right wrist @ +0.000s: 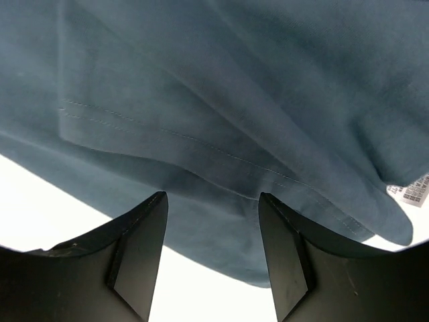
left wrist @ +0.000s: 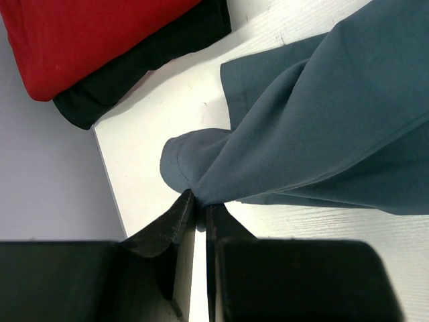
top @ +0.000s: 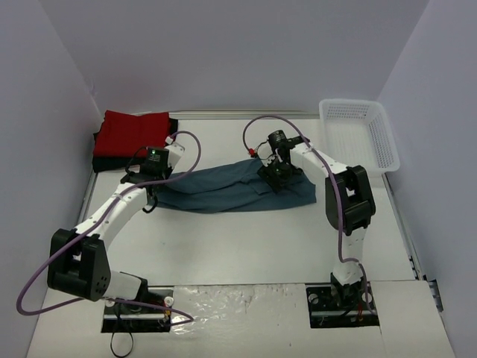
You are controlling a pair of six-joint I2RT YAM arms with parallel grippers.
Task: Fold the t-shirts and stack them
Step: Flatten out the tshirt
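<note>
The teal t-shirt (top: 231, 190) lies bunched across the middle of the table (top: 246, 246). Its long axis runs from 9 o'clock to 3 o'clock in the top view. It is a creased, roughly gathered band with stitched hems, and a small white label (right wrist: 415, 191) shows at one edge.

The left tool (left wrist: 200, 204) sits at the shirt's 9 o'clock end, its fingers pressed together on a pinch of teal cloth. The whole garment extends from it toward 3 o'clock. The right tool (right wrist: 213, 201) hovers low over the 3 o'clock end with its fingers spread, a hem fold lying just beyond them; it grips nothing. That end looks like the right arm's to take, since that arm is nearer.

At the table's 10 o'clock corner the red t-shirt (top: 134, 133) rests folded on the black t-shirt (left wrist: 144, 64), well apart from the teal one.
</note>
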